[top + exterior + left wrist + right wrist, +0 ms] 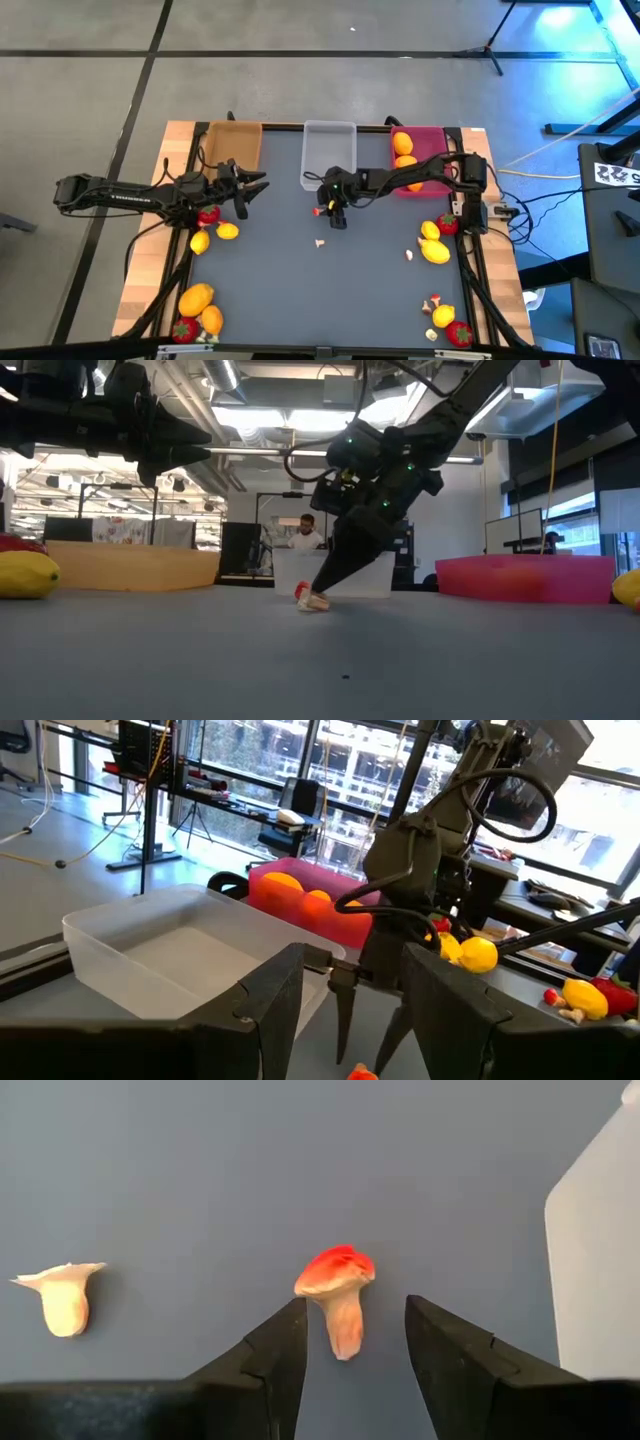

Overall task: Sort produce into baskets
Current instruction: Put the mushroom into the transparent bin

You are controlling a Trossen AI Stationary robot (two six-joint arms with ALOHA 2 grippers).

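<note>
A small mushroom piece with a red cap (pixel 338 1295) lies on its side on the grey table (pixel 380 280), in front of the clear basket (pixel 329 150). My right gripper (pixel 355 1308) slants down over it, open, one finger on either side of the stalk, touching nothing that I can see. In the low view its fingertips (pixel 322 592) are close to the table beside the mushroom (pixel 304 596). My left gripper (pixel 258 188) waits level and open in front of the tan basket (pixel 232 145). The pink basket (pixel 425 150) holds orange fruits (pixel 403 145).
A pale mushroom bit (pixel 62 1295) lies near the red-capped one. A strawberry (pixel 208 214) and yellow fruits (pixel 228 231) sit by the left arm. More produce lies at the near left (pixel 195 298), the right (pixel 435 250) and the near right (pixel 459 333).
</note>
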